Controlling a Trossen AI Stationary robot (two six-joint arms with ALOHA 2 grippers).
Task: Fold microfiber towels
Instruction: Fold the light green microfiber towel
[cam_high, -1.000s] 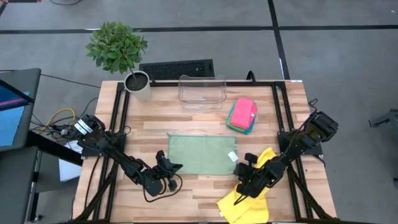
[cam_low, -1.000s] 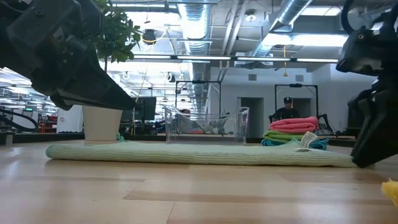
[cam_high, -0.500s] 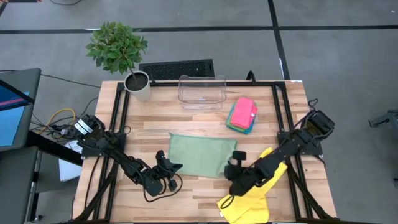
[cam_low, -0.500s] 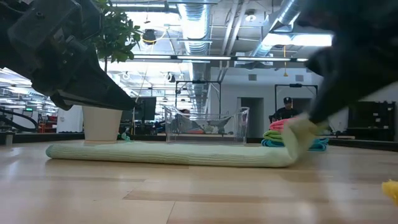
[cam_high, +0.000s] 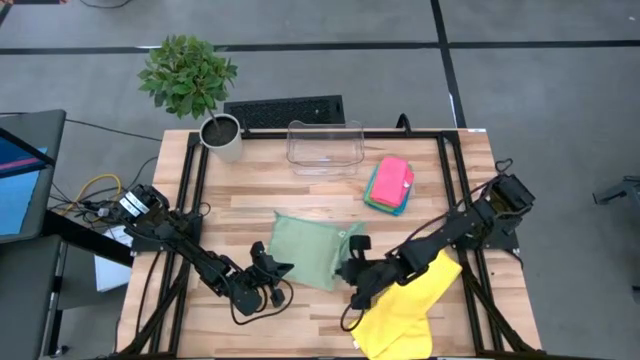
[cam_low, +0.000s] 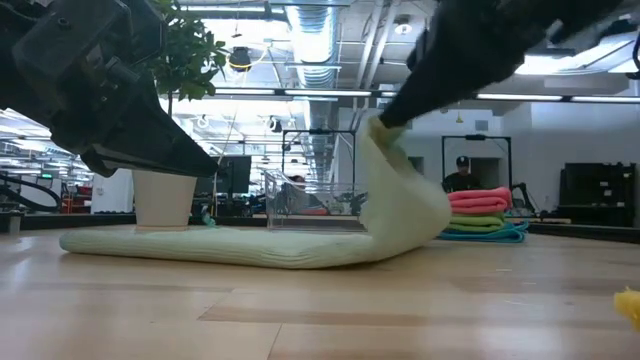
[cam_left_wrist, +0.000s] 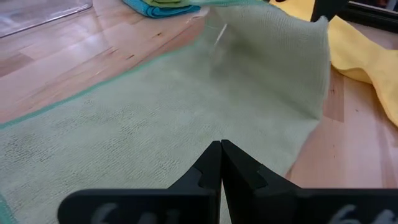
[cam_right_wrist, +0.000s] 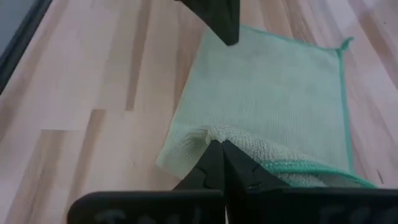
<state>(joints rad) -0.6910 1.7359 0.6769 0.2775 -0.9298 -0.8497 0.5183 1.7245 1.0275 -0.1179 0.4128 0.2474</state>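
Folding in progress: pale sage towel (cam_high: 308, 252) lies at centre of the counter (cam_high: 330, 190), its 3 o'clock edge lifted off the wood and arched toward 9 o'clock.

Right tool (cam_high: 352, 262) is clenched on that lifted edge; the right wrist view shows cloth bunched at the tips of its pressed-together fingers (cam_right_wrist: 214, 163). Left tool (cam_high: 268, 283) is clenched on nothing, hovering just off the towel's 7 o'clock corner.

Other towels: yellow one (cam_high: 405, 312) lies crumpled at 5 o'clock, partly under the right arm. Folded stack (cam_high: 390, 184), pink on top with green and blue beneath, sits at 1 o'clock, near the clear bin (cam_high: 325, 147).

Risks, as judged:
- Grip appears to hold only a small bite of one edge; the cloth could slip out mid-carry and flop short.
- Nothing pins the 9 o'clock side, so the whole towel could drag across the wood instead of doubling over.
- Only one point is held, so the carried edge may land skewed, edges misaligned.
- Right arm passes over the yellow towel and may snag it.
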